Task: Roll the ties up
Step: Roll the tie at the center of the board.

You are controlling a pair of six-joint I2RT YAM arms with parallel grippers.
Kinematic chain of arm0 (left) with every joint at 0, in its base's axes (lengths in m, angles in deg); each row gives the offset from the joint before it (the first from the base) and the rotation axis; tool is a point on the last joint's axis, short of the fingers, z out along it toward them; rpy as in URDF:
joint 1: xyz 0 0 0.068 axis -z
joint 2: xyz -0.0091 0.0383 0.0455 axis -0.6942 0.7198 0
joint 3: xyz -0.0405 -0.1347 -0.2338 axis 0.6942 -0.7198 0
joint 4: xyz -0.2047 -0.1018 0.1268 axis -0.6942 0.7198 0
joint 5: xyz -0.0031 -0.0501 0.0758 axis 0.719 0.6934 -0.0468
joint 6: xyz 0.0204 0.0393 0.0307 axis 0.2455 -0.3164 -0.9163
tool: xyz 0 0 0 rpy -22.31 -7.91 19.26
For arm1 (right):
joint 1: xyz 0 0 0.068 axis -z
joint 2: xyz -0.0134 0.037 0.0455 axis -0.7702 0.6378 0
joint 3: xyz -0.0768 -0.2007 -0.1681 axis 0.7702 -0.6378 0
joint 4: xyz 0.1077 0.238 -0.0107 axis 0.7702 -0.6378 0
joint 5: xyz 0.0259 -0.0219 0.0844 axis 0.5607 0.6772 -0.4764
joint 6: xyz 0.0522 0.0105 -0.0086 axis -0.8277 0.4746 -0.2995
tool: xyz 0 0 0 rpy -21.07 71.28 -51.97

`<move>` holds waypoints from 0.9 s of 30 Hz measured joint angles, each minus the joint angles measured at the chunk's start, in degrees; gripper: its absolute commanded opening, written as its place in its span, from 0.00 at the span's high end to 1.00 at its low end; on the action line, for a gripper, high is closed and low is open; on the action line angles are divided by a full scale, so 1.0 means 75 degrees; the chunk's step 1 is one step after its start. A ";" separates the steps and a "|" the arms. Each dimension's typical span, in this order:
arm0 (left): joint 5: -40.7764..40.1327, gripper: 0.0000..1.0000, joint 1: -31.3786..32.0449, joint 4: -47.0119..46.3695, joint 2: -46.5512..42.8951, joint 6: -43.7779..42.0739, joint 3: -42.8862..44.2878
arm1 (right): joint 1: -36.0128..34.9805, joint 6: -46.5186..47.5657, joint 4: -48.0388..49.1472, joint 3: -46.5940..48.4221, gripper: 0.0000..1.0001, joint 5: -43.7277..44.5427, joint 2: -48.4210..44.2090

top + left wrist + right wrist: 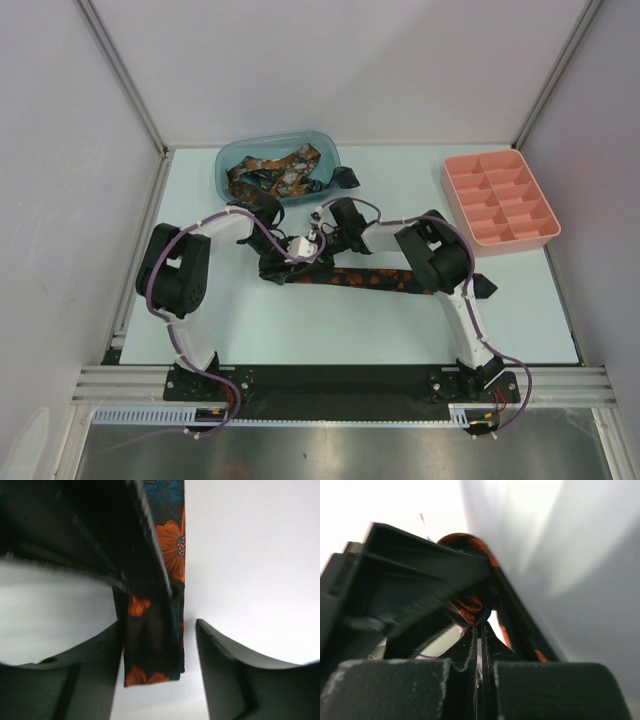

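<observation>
Lying across the pale table (pixel 300 330), a long dark fabric tie (pixel 365 280) with orange-red flowers ends between the left gripper's (pixel 159 625) parted fingers. The right gripper (pixel 479 630) is closed tight; any hold on fabric is unclear.

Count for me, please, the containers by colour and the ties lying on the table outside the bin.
teal bin: 1
salmon divided tray: 1
tie on the table: 1
Total: 3
The heaped ties inside the bin are too tangled to count.
</observation>
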 measured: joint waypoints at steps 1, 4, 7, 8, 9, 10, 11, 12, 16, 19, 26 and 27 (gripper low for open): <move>0.0047 0.29 -0.0029 0.0023 0.0000 0.0058 0.0029 | 0.0032 0.0105 -0.0122 0.0000 1.00 0.0017 0.0000; 0.0105 0.23 -0.0230 0.0044 0.0000 0.0184 0.0152 | 0.0140 0.0495 -0.0554 0.0000 1.00 0.0096 0.0000; 0.0198 0.20 -0.0507 0.0012 -0.0003 0.0251 0.0277 | 0.0213 0.0822 -0.0935 0.0000 1.00 0.0195 0.0000; 0.0224 0.19 -0.0568 -0.0003 -0.0012 0.0254 0.0283 | 0.0236 0.0915 -0.1029 0.0000 1.00 0.0204 0.0000; 0.0251 0.19 -0.0600 0.0000 -0.0015 0.0254 0.0283 | 0.0242 0.0991 -0.1105 0.0012 1.00 0.0204 0.0000; 0.0259 0.20 -0.0606 -0.0003 -0.0015 0.0254 0.0280 | 0.0245 0.1099 -0.1198 0.0050 1.00 0.0210 0.0000; 0.0265 0.20 -0.0595 -0.0003 -0.0015 0.0254 0.0283 | 0.0245 0.1169 -0.1262 0.0082 1.00 0.0221 0.0000; 0.0283 0.22 -0.0577 -0.0003 -0.0015 0.0256 0.0283 | 0.0245 0.1274 -0.1364 0.0134 1.00 0.0233 0.0000; 0.0358 0.38 -0.0484 -0.0003 -0.0012 0.0332 0.0289 | 0.0236 0.1609 -0.1684 0.0291 1.00 0.0294 0.0000; 0.0437 0.53 -0.0356 0.0023 -0.0009 0.0437 0.0300 | 0.0224 0.1786 -0.1818 0.0347 1.00 0.0318 0.0000; 0.0536 0.57 0.0137 0.0035 -0.0009 0.0801 0.0539 | 0.0213 0.1938 -0.1900 0.0361 1.00 0.0309 0.0000; 0.0539 0.57 0.0233 0.0006 -0.0009 0.0868 0.0574 | 0.0213 0.1941 -0.1900 0.0361 1.00 0.0309 0.0000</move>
